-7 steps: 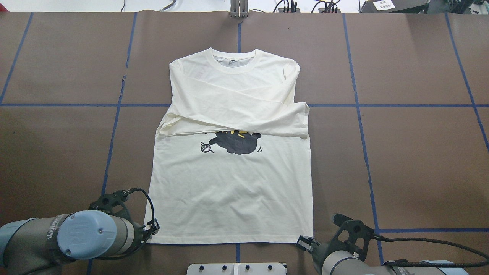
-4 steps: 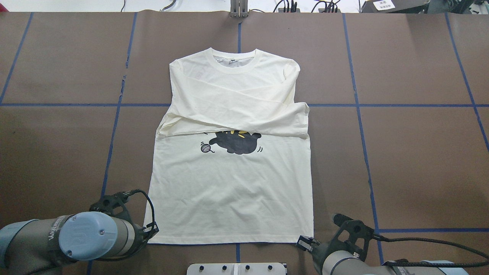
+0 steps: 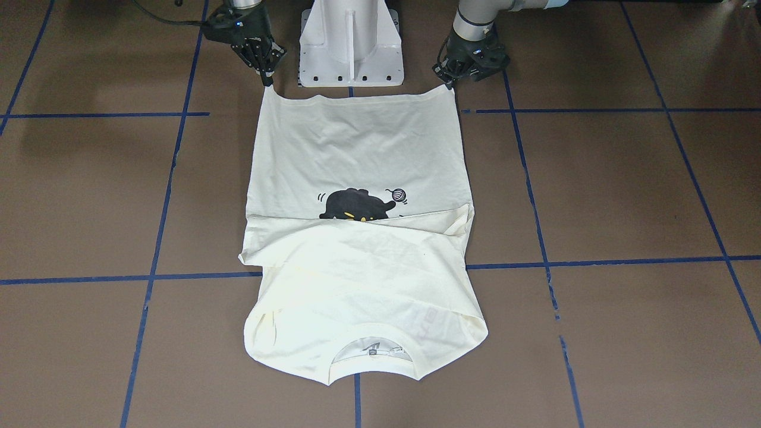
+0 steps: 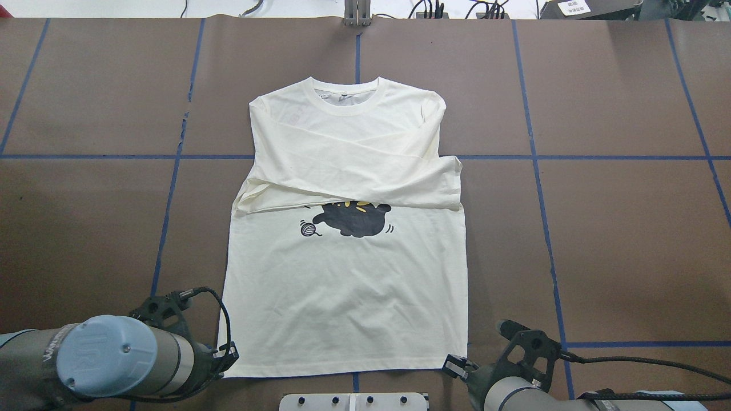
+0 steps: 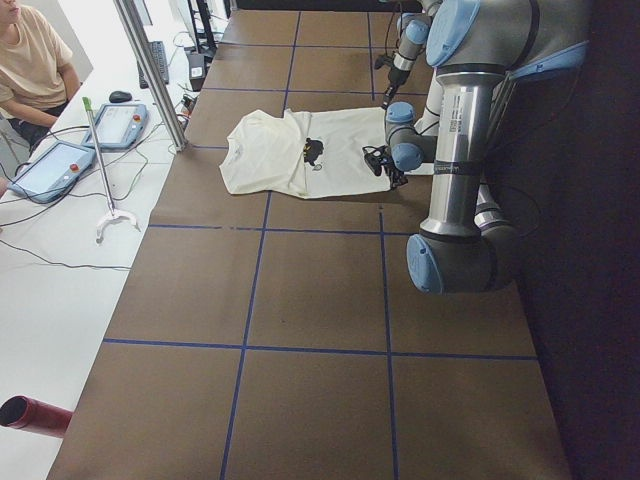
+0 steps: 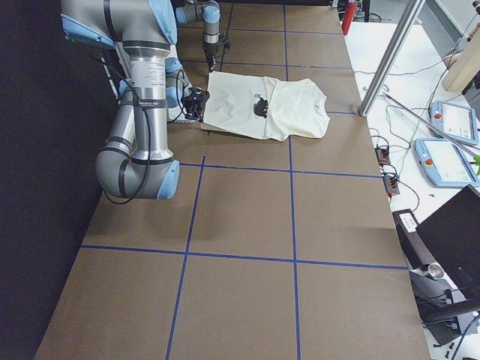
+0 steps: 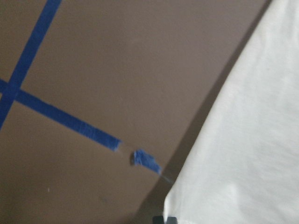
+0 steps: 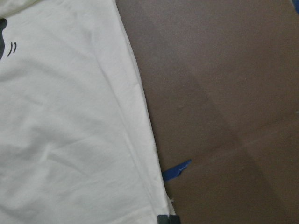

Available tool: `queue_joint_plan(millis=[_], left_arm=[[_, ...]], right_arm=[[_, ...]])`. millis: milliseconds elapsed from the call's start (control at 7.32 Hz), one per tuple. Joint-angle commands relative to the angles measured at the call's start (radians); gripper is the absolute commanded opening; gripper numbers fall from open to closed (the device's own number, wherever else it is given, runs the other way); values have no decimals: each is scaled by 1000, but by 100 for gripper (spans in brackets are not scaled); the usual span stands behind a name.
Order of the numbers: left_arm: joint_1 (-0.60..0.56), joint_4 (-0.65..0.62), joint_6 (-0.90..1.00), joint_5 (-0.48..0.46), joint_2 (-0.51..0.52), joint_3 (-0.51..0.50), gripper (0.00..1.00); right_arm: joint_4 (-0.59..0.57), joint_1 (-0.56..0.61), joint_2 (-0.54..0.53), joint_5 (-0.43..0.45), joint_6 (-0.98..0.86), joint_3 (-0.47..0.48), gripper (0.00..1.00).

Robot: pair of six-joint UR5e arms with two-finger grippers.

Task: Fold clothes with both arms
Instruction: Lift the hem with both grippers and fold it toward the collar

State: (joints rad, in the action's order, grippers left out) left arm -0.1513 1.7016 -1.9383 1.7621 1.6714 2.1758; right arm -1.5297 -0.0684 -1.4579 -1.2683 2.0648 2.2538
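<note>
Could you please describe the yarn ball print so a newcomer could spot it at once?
On the brown table, a cream shirt lies flat mid-table. Below its folded sleeves is a black cat. The yarn ball is the small striped circle beside it, toward the left arm.

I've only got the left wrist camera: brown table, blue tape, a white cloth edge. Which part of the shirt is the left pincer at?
Observer: The left pincer is at one bottom hem corner of the shirt, tips on the cloth.
Operator: And the other arm?
Observer: The right pincer sits at the opposite hem corner, also at the cloth's edge.
Operator: Are the sleeves folded in?
Observer: Yes, both sleeves lie crossed over the chest, covering the top of the cat print.
</note>
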Motion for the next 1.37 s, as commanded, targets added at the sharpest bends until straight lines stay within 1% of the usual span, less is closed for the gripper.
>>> queue_joint_plan(millis=[0, 137, 273, 410, 547, 683, 820, 956, 1093, 1230], left_arm=[[22, -2, 5, 13, -89, 135, 0], [10, -2, 2, 49, -119, 175, 0], [-7, -2, 7, 65, -101, 171, 0], [-130, -2, 89, 71, -28, 112, 0], [-246, -8, 222, 73, 61, 34, 0], [-320, -3, 283, 71, 146, -97, 0], [-421, -5, 362, 74, 265, -222, 0], [-498, 24, 430, 73, 346, -355, 0], [-575, 126, 512, 71, 394, -495, 0], [-630, 274, 550, 71, 401, -615, 0]], right_arm=[[0, -8, -10, -32, 0, 53, 0], [-4, 24, -21, -31, -3, 91, 0], [-6, 82, -16, -39, -20, 86, 0], [-3, 187, 16, -107, -111, 58, 0], [-1, 323, 86, -199, -241, -1, 0], [2, 449, 170, -292, -293, -117, 0], [5, 546, 256, -340, -386, -248, 0], [6, 629, 316, -380, -456, -361, 0], [8, 715, 423, -443, -507, -505, 0], [38, 766, 511, -480, -553, -654, 0]])
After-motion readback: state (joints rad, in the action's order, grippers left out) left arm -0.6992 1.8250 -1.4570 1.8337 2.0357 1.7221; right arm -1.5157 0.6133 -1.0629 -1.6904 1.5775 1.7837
